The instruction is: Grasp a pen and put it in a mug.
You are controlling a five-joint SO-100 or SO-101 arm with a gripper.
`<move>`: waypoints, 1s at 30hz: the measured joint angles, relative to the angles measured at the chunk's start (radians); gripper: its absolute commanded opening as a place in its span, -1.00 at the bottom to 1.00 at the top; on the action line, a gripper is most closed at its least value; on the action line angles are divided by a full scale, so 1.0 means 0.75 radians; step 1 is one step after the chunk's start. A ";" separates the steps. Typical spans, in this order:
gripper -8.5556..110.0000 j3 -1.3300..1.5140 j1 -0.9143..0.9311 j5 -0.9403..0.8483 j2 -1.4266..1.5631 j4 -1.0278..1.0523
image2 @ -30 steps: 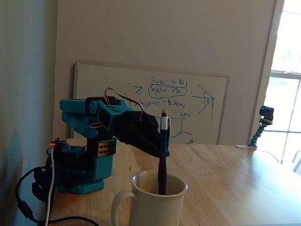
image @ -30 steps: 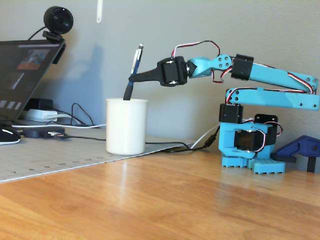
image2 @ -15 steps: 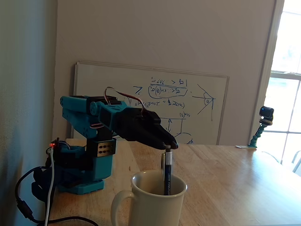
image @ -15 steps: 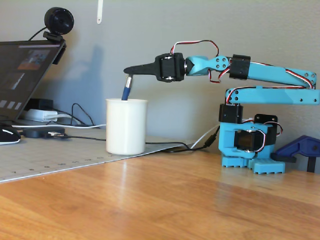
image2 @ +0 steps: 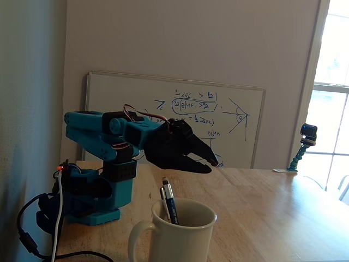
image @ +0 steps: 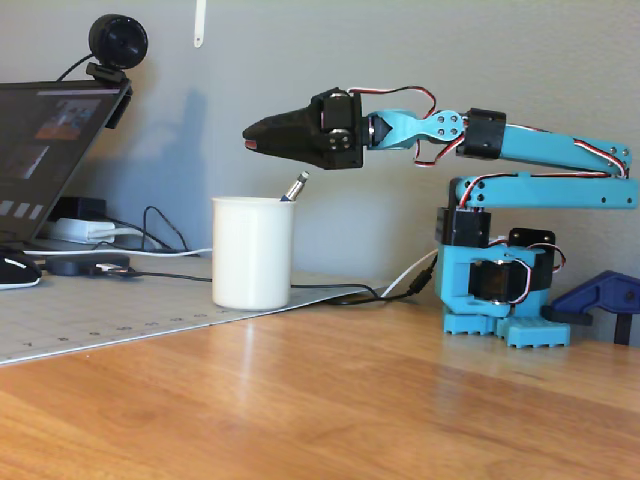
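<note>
A white mug (image: 253, 252) stands on the grey mat; in the other fixed view it is at the bottom centre (image2: 182, 236). A pen (image: 294, 188) stands inside it, leaning on the rim, with its clip end sticking up (image2: 168, 202). My black gripper (image: 252, 137) hovers above the mug, clear of the pen, on the blue arm. In the second fixed view the gripper (image2: 211, 163) is slightly open and holds nothing.
A laptop (image: 45, 140) with a webcam (image: 117, 45) stands at the left, with a mouse (image: 15, 270) and cables behind the mug. The arm's base (image: 497, 285) is at the right. A whiteboard (image2: 174, 114) leans on the wall behind.
</note>
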 measured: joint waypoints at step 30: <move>-0.82 0.149 -1.170 1.131 -0.020 0.295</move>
